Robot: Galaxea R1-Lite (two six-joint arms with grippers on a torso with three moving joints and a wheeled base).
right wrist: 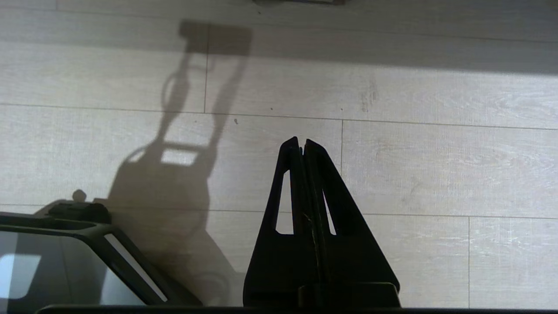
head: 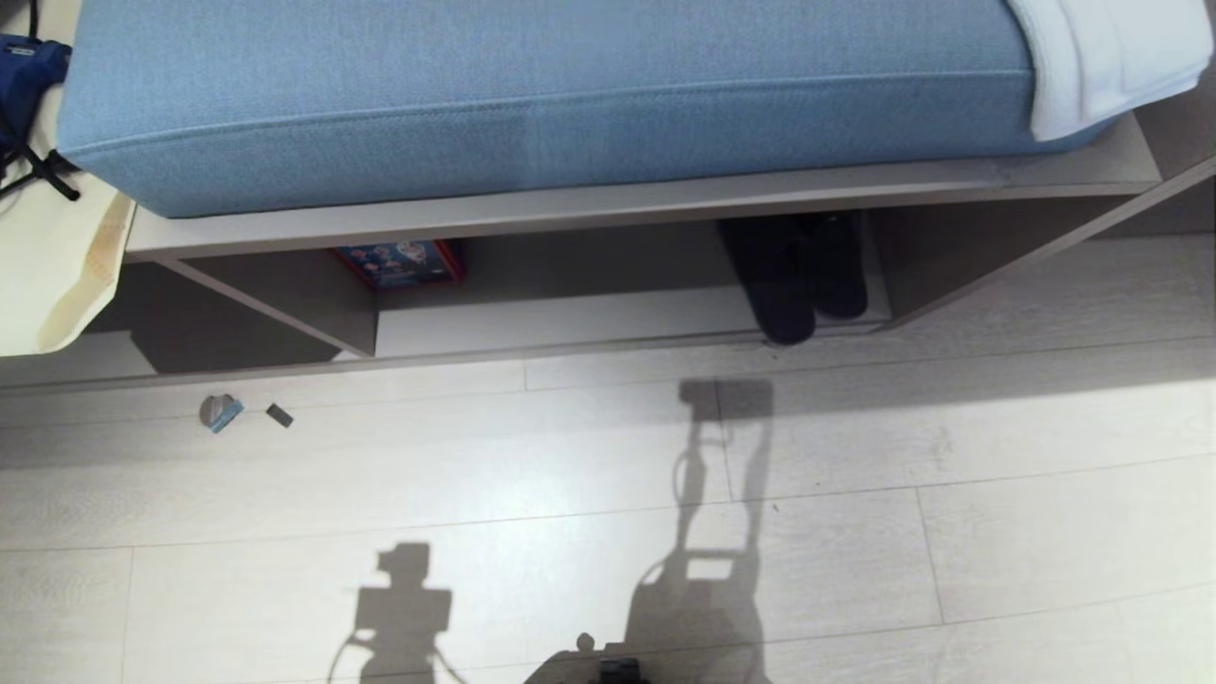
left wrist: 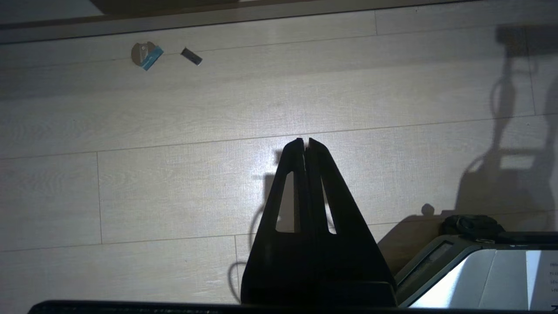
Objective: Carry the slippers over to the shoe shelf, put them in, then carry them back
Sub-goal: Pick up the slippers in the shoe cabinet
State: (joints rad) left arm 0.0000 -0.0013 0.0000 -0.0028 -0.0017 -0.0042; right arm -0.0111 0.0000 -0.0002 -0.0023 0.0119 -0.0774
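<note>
A blue cushion (head: 541,85) fills the top of the frame over the shoe shelf (head: 608,204). The slippers (head: 796,275) sit inside at its right, seemingly side by side; a colourful box (head: 404,261) sits centre-left. Left gripper (left wrist: 305,141) and right gripper (right wrist: 301,141) hang pressed together, empty, over floor (head: 855,532).

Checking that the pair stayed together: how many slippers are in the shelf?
2: the slippers lie side by side at the right end of the shoe shelf, toes partly hidden under its top.

Shoe shelf (head: 617,318) holding slippers (head: 793,275) and colourful box (head: 404,261), blue cushion (head: 541,85) on top
</note>
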